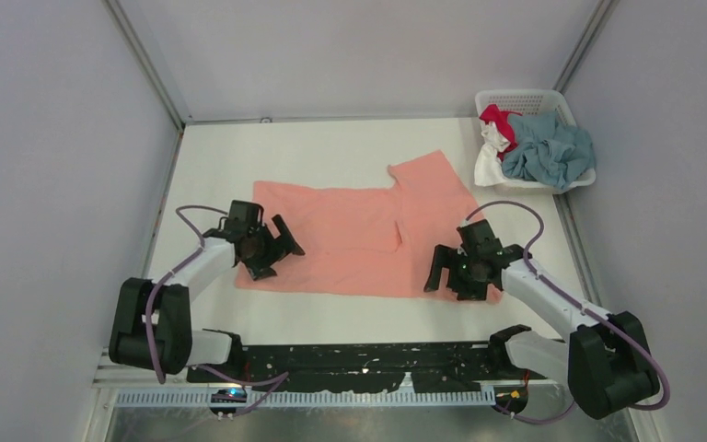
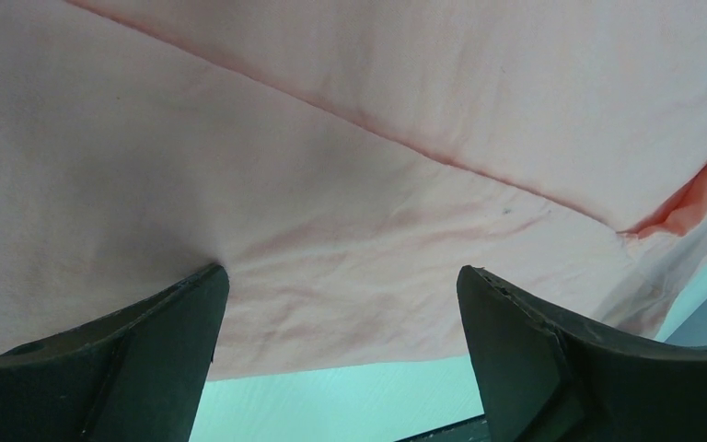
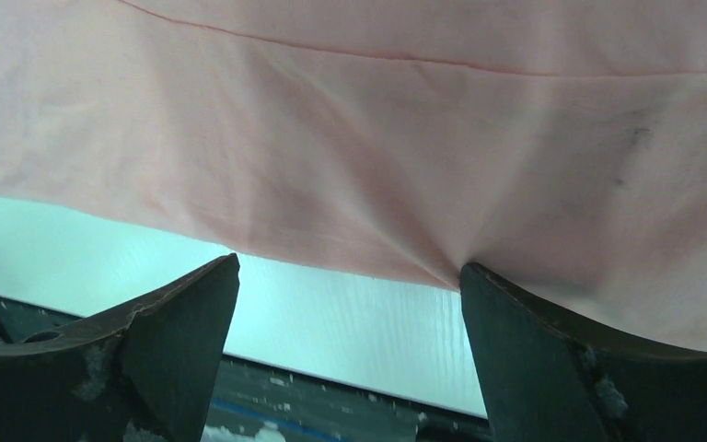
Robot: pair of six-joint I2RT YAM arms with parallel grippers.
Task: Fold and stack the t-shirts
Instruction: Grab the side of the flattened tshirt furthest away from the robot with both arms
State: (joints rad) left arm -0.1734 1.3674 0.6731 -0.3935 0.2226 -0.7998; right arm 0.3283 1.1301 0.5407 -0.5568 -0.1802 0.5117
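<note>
A large salmon-pink t-shirt (image 1: 359, 230) lies spread flat on the white table. My left gripper (image 1: 274, 250) is open over its near left corner, and its fingertips (image 2: 193, 304) press on the cloth (image 2: 350, 184) close to the hem. My right gripper (image 1: 453, 276) is open at the shirt's near right corner, with one fingertip (image 3: 488, 295) touching the cloth's hem (image 3: 377, 138) and the other over bare table. A dusty blue shirt (image 1: 552, 152), a red one (image 1: 499, 120) and a white one (image 1: 488, 161) lie bunched in the basket.
A white lattice basket (image 1: 523, 98) stands at the table's far right corner. Grey walls close in the left, right and back. A black strip (image 1: 350, 361) runs along the near edge between the arm bases.
</note>
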